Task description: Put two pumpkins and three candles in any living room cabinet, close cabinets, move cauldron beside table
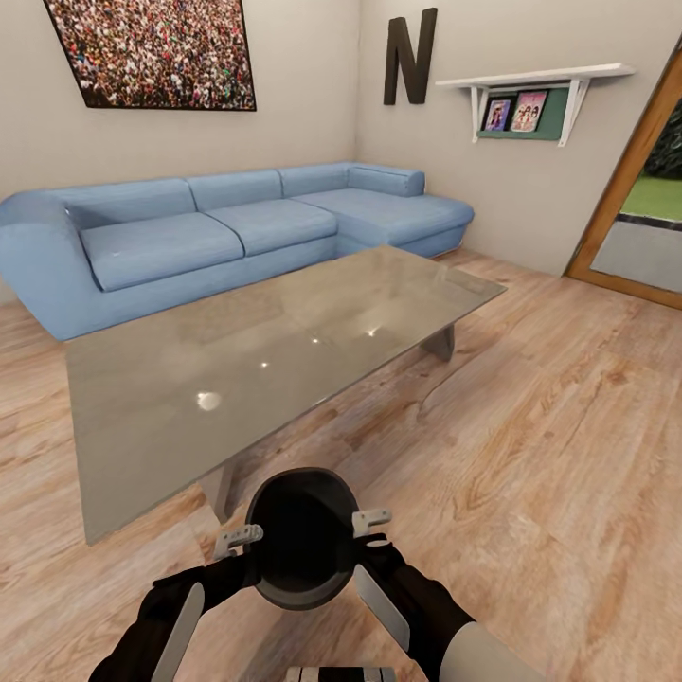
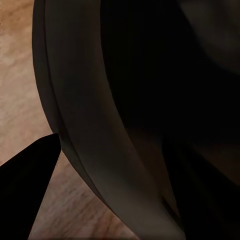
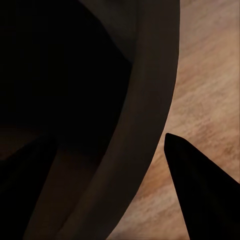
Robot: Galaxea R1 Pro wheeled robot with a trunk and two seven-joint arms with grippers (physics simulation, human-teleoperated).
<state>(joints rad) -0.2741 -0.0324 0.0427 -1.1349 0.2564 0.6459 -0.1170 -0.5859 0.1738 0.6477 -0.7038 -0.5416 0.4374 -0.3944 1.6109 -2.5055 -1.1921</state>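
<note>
Wood-plank floor (image 1: 568, 407) runs through a living room with pale walls, one blue sectional sofa (image 1: 218, 227) along the back and one long glass-topped coffee table (image 1: 256, 360) standing in front of it. On the walls hang one crowd photograph (image 1: 156, 47), one dark letter N (image 1: 409, 55) and one white shelf (image 1: 535, 80) with two small pictures.

One dark cauldron (image 1: 303, 549) is low in front of the robot, just off the near edge of the coffee table and above the floor, its mouth turned toward the head camera. The left end effector (image 1: 237, 542) meets its rim on one side and the right end effector (image 1: 371, 521) meets the rim on the opposite side, so the pot sits between the two. In the left wrist view the cauldron wall (image 2: 100, 125) passes between the two dark fingers (image 2: 30, 185), one outside and one inside; the right wrist view shows the same, rim (image 3: 145, 125) between fingers (image 3: 200, 185). Both end effectors are open around the cauldron's rim.
</note>
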